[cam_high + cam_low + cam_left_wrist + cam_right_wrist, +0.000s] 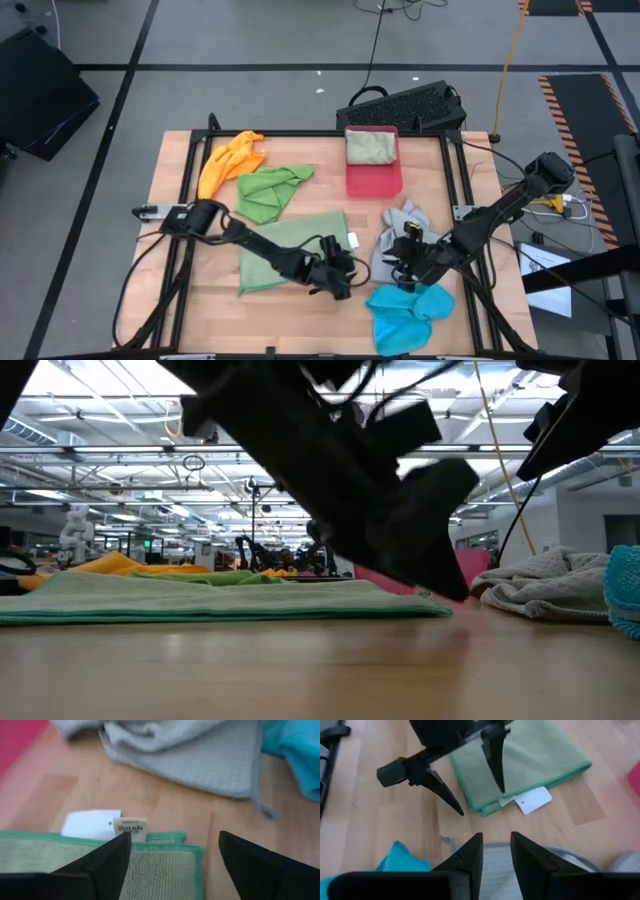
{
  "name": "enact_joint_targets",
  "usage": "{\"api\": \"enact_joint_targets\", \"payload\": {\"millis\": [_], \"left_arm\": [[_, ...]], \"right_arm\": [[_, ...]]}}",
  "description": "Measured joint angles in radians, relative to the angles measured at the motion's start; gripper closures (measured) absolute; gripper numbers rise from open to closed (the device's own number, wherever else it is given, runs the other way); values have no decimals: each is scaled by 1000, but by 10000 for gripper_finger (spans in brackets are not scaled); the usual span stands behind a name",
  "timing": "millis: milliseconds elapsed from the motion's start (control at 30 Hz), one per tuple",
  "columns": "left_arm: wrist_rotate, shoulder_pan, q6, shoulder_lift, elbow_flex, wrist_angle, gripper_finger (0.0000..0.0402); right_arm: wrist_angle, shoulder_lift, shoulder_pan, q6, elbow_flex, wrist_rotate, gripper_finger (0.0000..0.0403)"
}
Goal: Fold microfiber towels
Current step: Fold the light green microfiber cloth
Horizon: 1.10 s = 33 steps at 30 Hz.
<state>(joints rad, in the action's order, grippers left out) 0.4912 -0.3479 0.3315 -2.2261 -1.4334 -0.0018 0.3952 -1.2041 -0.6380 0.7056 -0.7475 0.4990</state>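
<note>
Looking down from the high view, you find the sage towel point(292, 252) folded flat, long axis across the table, white tag point(353, 240) at its right corner; left gripper point(343, 272) beside it. Grey towel point(401, 240) lies under the right gripper point(403, 262).

Left wrist view: fingers point(107, 862) spread apart over the green hem; tag lettering too blurred to read.

Right wrist view: fingers point(470, 852) near-closed, gripping nothing visible, above grey cloth.

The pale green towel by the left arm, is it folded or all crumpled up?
Folded. The pale green towel lies flat and neat on the table, with stacked green edges at its corner.
</note>
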Motion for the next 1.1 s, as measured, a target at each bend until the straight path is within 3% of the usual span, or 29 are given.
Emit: {"api": "enact_joint_targets", "payload": {"millis": [267,567,833,967,1100], "left_arm": [[-107,64,42,-26,-3,-2,183],[-143,65,-7,-22,-5,-105,381],[-232,-50,-67,48,4,-127,390],[-236,-115,-102,66,3,-128,391],[-207,-169,-114,66,3,-146,384]], "right_arm": [[-2,1,1,-81,0,18,309],[-142,1,1,-88,76,55,309],[-467,0,1,-70,255,46,309],[-668,-34,15,-204,297,32,295],[-843,-137,60,-324,285,-55,261]]}}
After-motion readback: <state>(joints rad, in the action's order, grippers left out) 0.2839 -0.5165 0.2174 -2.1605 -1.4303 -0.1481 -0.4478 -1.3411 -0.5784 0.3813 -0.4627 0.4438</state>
